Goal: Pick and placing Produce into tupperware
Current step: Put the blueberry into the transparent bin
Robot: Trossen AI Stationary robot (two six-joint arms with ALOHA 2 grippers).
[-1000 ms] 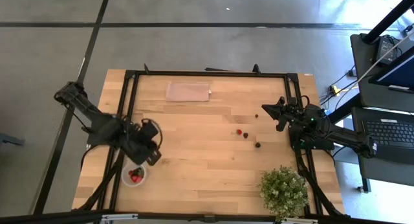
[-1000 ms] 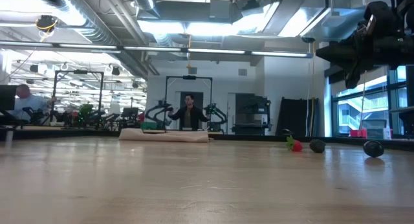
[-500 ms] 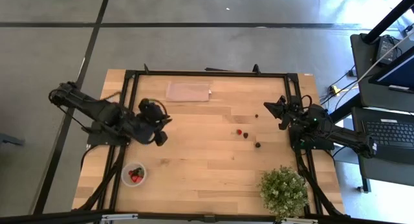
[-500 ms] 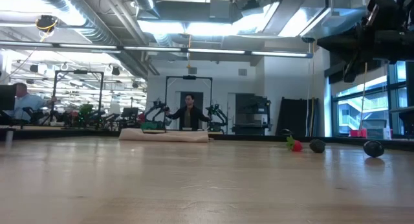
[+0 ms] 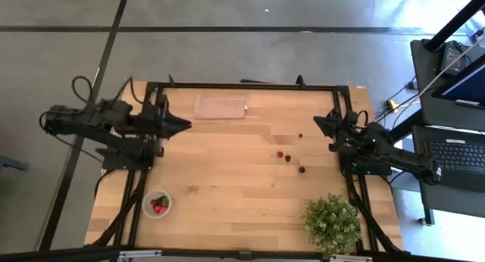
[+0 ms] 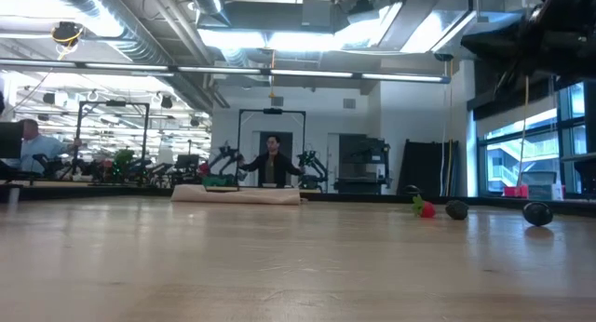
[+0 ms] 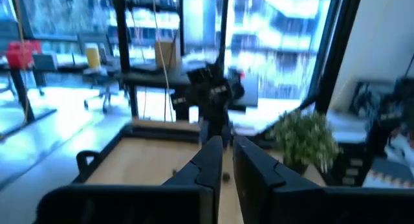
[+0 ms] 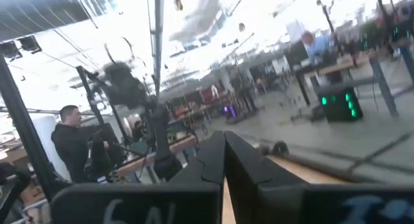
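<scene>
Tupperware (image 5: 157, 204): sitting nr the table's near-left corner, holding several red strawberries and a bit of green; no gripper nr it.
Potted plant (image 5: 332, 223): standing at the near-right corner, well apart from the tub.
Table (image 5: 227, 194): light wood planks w/ dark frame around it.
Loose produce: one strawberry (image 5: 280, 154) lying right of centre w/ a dark berry (image 5: 287, 158) just beside it; another dark berry (image 5: 301, 169) sitting nearer the plant; one tiny dark berry (image 5: 300, 136) farther back. Low view showing strawberry (image 6: 426, 209) and two dark berries (image 6: 456, 210) in a row at right.
Left gripper (image 5: 184, 125): hanging over the table's left edge, pointing inward, fingers (image 7: 210, 162) clenched w/ nothing betw them.
Right gripper (image 5: 317, 120): hanging nr the right edge, behind the loose fruit, fingers (image 8: 213, 156) pressed together, gripping nothing.
Cloth (image 5: 220, 107): lying flat nr the far edge, pinkish-tan.
Room beyond: a person (image 6: 272, 161) standing past the table's far end.
</scene>
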